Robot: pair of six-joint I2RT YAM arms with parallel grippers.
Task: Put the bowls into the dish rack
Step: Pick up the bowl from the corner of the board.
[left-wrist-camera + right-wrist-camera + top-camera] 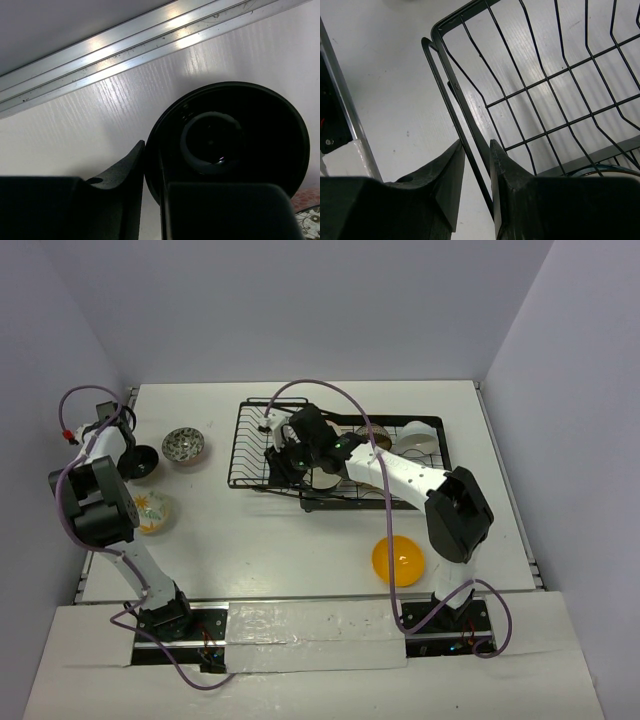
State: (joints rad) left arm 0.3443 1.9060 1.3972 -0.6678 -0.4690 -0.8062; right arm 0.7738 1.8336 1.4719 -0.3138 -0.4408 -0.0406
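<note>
A black bowl [143, 462] [240, 130] sits at the table's far left. My left gripper [128, 455] [152, 165] is shut on its rim, one finger outside the wall and one inside. Near it stand a grey patterned bowl [184, 445] and a cream flowered bowl [150, 512]. An orange-yellow bowl [398, 560] lies at the front right. The black wire dish rack [240, 440] [461, 97] holds a white bowl [420, 435] and a brown bowl [372, 437] at its right end. My right gripper [283, 458] [476, 145] is part open around the rack's left rim wires.
An aluminium rail [100, 55] runs along the table's left edge, close behind the black bowl. Walls enclose the table on three sides. A purple cable [330, 390] arcs over the rack. The right arm's links lie across the rack's front part.
</note>
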